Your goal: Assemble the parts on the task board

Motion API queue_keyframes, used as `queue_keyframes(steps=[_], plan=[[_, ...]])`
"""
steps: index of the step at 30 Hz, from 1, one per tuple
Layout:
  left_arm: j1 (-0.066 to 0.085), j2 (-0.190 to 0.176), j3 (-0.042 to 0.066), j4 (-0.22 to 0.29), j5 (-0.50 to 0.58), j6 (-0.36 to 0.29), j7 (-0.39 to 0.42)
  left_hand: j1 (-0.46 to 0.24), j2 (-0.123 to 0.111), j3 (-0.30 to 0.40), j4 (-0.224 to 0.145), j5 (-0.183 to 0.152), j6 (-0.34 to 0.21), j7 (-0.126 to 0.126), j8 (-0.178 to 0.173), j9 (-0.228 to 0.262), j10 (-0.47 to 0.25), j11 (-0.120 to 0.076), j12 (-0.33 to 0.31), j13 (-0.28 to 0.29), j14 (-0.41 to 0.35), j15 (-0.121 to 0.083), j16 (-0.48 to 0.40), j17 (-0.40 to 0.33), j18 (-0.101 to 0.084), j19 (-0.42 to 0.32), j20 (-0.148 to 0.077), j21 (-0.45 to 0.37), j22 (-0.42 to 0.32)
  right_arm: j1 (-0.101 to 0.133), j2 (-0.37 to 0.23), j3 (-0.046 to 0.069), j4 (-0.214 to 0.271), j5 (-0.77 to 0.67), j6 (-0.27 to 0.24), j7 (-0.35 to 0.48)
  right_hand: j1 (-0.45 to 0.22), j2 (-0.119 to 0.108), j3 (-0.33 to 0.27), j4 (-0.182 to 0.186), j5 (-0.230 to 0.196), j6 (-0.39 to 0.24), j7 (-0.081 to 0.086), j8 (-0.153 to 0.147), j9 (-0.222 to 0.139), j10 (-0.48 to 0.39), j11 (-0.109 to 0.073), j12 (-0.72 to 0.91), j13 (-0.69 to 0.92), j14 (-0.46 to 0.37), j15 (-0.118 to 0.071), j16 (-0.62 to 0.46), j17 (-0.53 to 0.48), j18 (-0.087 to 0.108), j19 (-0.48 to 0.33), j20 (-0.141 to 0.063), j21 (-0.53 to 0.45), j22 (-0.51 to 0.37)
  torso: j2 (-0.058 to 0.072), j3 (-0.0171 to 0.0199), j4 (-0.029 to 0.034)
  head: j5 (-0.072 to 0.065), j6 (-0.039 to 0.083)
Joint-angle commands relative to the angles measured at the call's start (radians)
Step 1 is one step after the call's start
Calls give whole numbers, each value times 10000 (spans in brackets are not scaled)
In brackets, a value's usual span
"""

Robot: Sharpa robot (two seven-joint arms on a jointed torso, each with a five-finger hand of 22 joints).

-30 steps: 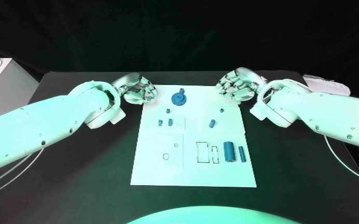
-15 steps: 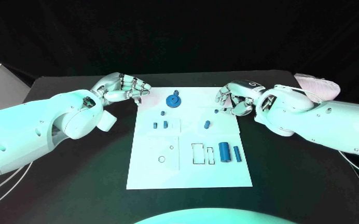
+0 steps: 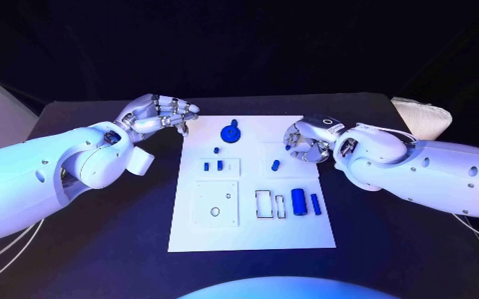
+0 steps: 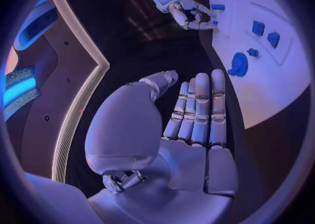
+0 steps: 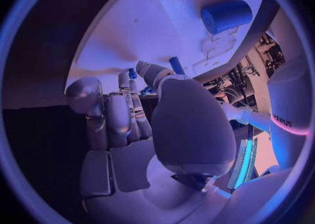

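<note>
The board (image 3: 250, 223) at the frame's centre looks like smooth matt white plastic, and the blue parts (image 3: 300, 204) on it have a smooth, faintly shiny plastic look. The table (image 3: 399, 243) beneath is matt black. Both arms wear glossy white plastic shells; the left hand (image 3: 158, 115) at upper left and the right hand (image 3: 304, 140) at centre right look like satin silver metal

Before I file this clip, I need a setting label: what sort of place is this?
Probably a robot test bench: a black table against dark backdrop, a white task board with small blue parts, worked by two robot hands.
</note>
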Motion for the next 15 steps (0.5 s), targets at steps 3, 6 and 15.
queue_keyframes(steps=[3,6,15], plan=[[-7,-3,5,40,396,51,387,-10,40,-67,9,-2,-11,-39,40,9,7,-34,54,-16,-38,3,-45,-8,70,77,10,-18,-8,-76,146,-5,-74,-459,-45,-376,115,8,18,45,90,109,17,-62,7,85,-7,-84,-29,472,52,72,32,-140,77,-17,93,80,3,10,12,9,-14],[-8,1,4,31,401,11,377,6,52,-79,22,2,-1,-41,50,14,11,-37,65,-20,-35,0,-51,-14,70,98,6,-46,-32,-106,249,-5,-115,-466,-95,-395,169,73,137,73,169,205,-1,-68,19,174,-24,-118,-77,466,34,173,79,-159,91,-17,271,229,7,8,14,21,-16],[-9,-18,3,5,406,-31,343,45,48,-97,26,9,-5,-36,55,19,-47,-28,47,-40,-45,2,-69,-28,69,128,-1,-90,-68,-190,512,-5,-327,-462,131,-497,281,337,784,131,-76,766,-177,33,144,705,-178,-264,-229,510,-80,693,375,-275,206,-58,1190,952,2,-1,15,34,-41]])
